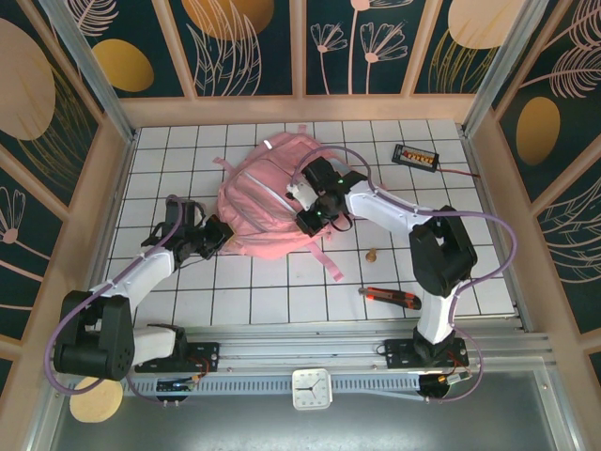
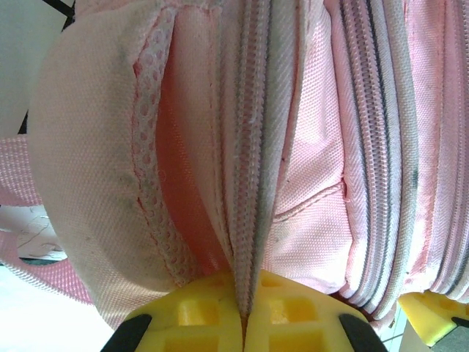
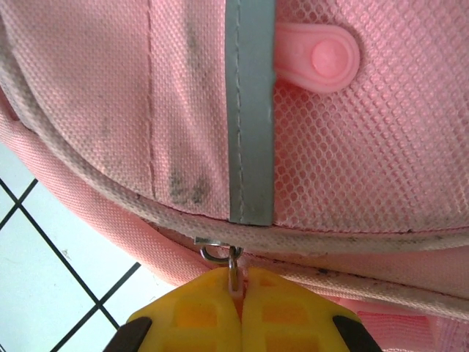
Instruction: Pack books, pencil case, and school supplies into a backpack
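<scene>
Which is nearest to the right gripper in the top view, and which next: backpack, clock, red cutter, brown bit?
From the right gripper:
1. the backpack, pinched at its edge, mostly to the left.
2. the brown bit, on the tiles, near right.
3. the red cutter, by the right arm's base.
4. the clock, at the near rail.

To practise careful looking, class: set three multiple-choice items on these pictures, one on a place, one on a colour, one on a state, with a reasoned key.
1. Where on the white tiled table lies the small black box with orange buttons? A) far right B) near left C) centre
2. What colour are the right gripper's finger pads? A) blue B) yellow C) white
3. How is the left gripper? A) wide open B) shut on the large pink fabric backpack's zip strip C) holding a book
Key: 1A, it sits beyond the backpack, rightward; 2B, yellow pads pinch a small metal zip ring; 3B, its pads meet on the strip.
</scene>
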Controlling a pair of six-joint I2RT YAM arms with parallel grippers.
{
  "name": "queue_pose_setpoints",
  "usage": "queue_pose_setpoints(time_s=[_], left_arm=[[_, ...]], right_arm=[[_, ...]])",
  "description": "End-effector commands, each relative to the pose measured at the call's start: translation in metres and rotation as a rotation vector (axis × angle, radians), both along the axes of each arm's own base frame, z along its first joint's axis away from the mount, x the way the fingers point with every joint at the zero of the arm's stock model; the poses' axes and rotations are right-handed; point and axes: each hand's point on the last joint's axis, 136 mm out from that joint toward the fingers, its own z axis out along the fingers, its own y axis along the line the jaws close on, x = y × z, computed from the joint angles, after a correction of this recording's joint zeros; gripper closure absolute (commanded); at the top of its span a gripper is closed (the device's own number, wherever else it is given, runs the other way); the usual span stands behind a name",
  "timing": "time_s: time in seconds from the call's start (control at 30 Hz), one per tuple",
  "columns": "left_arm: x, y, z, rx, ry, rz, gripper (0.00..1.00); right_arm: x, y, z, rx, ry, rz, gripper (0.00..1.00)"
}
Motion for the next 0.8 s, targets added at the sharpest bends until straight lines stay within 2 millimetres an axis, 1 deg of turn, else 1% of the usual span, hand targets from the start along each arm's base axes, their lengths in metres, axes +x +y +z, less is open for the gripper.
queue_pose_setpoints(time_s=[0.0, 0.03, 0.1, 0.2, 0.27, 0.33, 0.4, 0.43, 0.47, 0.53, 0.6, 0.67, 0.77], left_arm=[[-0.001, 0.051, -0.018, 0.158, 0.045, 0.146, 1.0], [-0.001, 0.052, -0.017, 0.162, 0.044, 0.148, 1.0], [-0.001, 0.053, -0.017, 0.163, 0.048, 0.147, 1.0], [0.0, 0.056, -0.016, 0.174, 0.049, 0.142, 1.0], [0.001, 0.057, -0.015, 0.184, 0.053, 0.133, 1.0], [0.002, 0.058, -0.013, 0.196, 0.052, 0.126, 1.0], [0.003, 0.06, -0.012, 0.21, 0.054, 0.12, 1.0], [0.003, 0.06, -0.012, 0.213, 0.054, 0.119, 1.0], [0.003, 0.06, -0.011, 0.215, 0.057, 0.117, 1.0], [0.003, 0.06, -0.011, 0.217, 0.058, 0.116, 1.0], [0.002, 0.061, -0.011, 0.221, 0.061, 0.115, 1.0], [0.002, 0.062, -0.01, 0.227, 0.054, 0.116, 1.0], [0.001, 0.063, -0.009, 0.232, 0.05, 0.114, 1.0]], right_arm=[[0.028, -0.075, -0.023, -0.202, 0.004, -0.147, 1.0], [0.031, -0.077, -0.022, -0.211, -0.016, -0.144, 1.0], [0.029, -0.079, -0.021, -0.218, -0.029, -0.107, 1.0], [0.03, -0.093, -0.029, -0.29, -0.09, -0.053, 1.0], [0.032, -0.096, -0.032, -0.306, -0.132, -0.004, 1.0], [0.04, -0.096, -0.033, -0.322, -0.181, 0.025, 1.0], [0.053, -0.098, -0.032, -0.351, -0.234, 0.015, 1.0], [0.057, -0.096, -0.033, -0.355, -0.236, 0.016, 1.0], [0.065, -0.105, -0.033, -0.363, -0.224, -0.008, 1.0], [0.072, -0.112, -0.035, -0.378, -0.199, -0.031, 1.0], [0.073, -0.113, -0.037, -0.369, -0.179, -0.029, 1.0], [0.074, -0.123, -0.04, -0.395, -0.179, -0.041, 1.0], [0.074, -0.123, -0.036, -0.361, -0.172, -0.054, 1.0]])
